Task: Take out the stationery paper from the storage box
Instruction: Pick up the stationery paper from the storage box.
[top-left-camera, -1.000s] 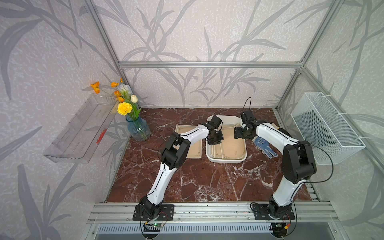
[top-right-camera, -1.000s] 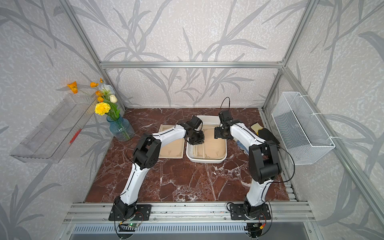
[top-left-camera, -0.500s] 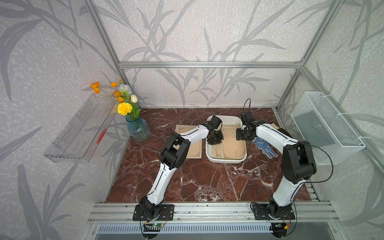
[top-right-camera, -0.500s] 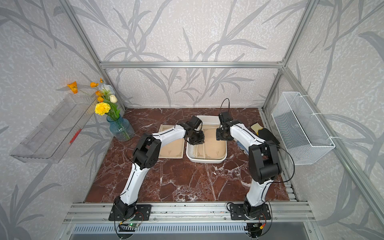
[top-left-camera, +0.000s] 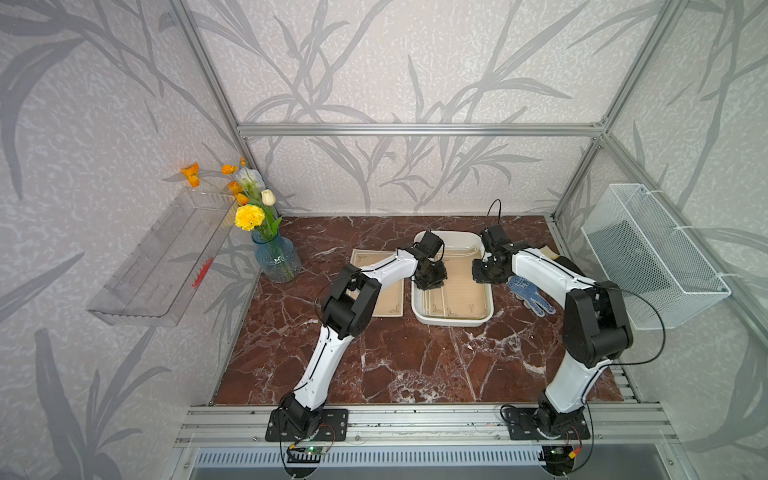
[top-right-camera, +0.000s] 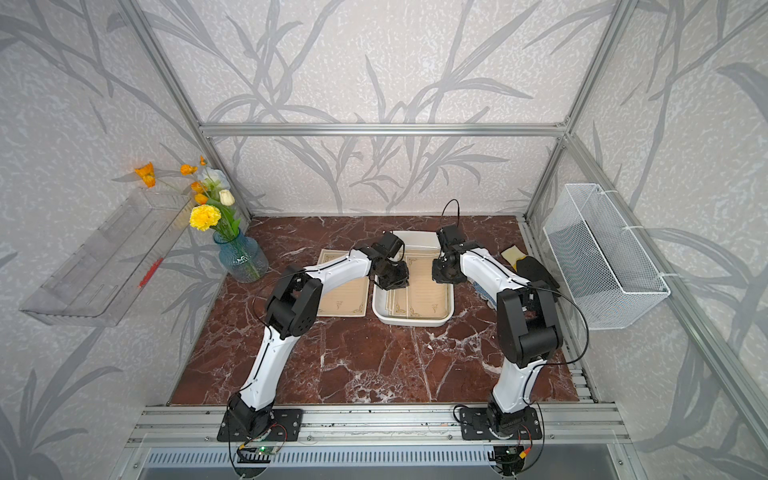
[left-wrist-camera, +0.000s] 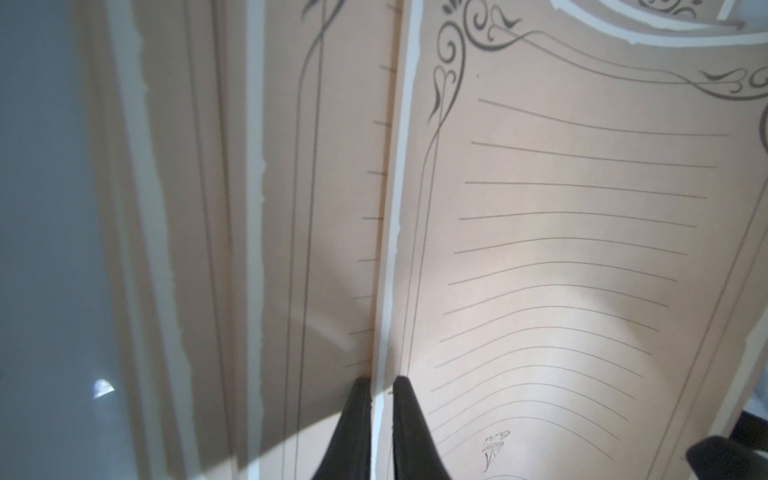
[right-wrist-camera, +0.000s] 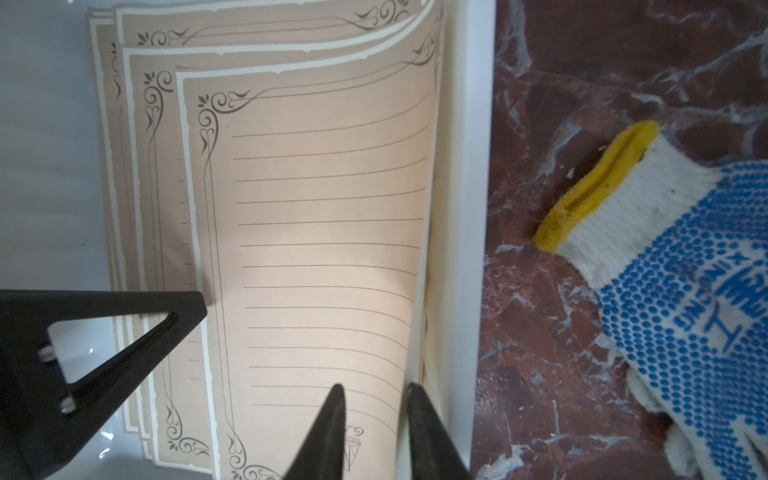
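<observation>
- Inside the storage box (top-left-camera: 451, 322), the stationery paper (top-left-camera: 461, 291) lies as a fanned stack of tan ruled sheets. Their edges step out toward the box wall on the left arm's side.
- Over that same wall the left gripper (top-left-camera: 430, 280) points down into the box. The left wrist view shows its fingers (left-wrist-camera: 357, 415) slightly apart, one on each side of the white edge of the top sheet (left-wrist-camera: 561, 249), not yet closed on it.
- At the opposite long wall of the box, the right gripper (right-wrist-camera: 374, 392) also reaches down. Its jaws stand a little apart, one on each side of the top sheet's edge, which curls up against that wall; they are not clamped on it.
- Between the two grippers the top sheet bows upward, and its ruled lines look curved in both wrist views.
- Just outside the box on the left arm's side, a separate sheet (top-left-camera: 388, 299) lies flat on the marble tabletop (top-left-camera: 395, 361), partly hidden under the left arm.
- Just outside the box on the right arm's side lies a blue-dotted work glove (right-wrist-camera: 665, 266) with a yellow cuff, apart from the wall.
- Well away from the box, past the separate sheet, stands a blue glass vase (top-left-camera: 276, 259) of flowers.
</observation>
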